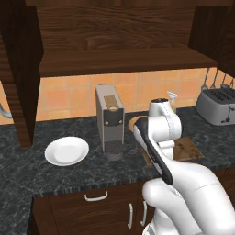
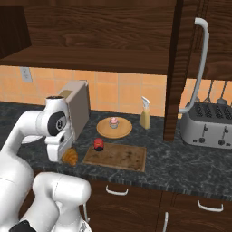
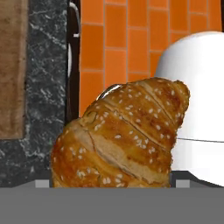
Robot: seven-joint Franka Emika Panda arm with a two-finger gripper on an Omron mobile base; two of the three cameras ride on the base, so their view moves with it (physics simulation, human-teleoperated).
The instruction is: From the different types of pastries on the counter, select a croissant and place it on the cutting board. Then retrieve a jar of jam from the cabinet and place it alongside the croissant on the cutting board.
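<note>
The croissant sits right up against my hand camera, pressed close at my gripper, which is clamped on it. From the right base view the croissant hangs at the end of my gripper just left of the cutting board, over the front of the surface, and I cannot tell whether it touches the stone. It is golden-brown, ridged in flaky bands, and flecked with pale seeds. My fingertips are hidden behind the pastry, so how wide the jaws stand I cannot tell.

The jar of jam, dark with a red lid, stands at the far left corner of the cutting board. Behind it a pink-frosted cupcake rests on a round wooden plate, with a yellowish spray bottle to the right. A white plate lies left of the coffee machine. The cabinet hangs above.
</note>
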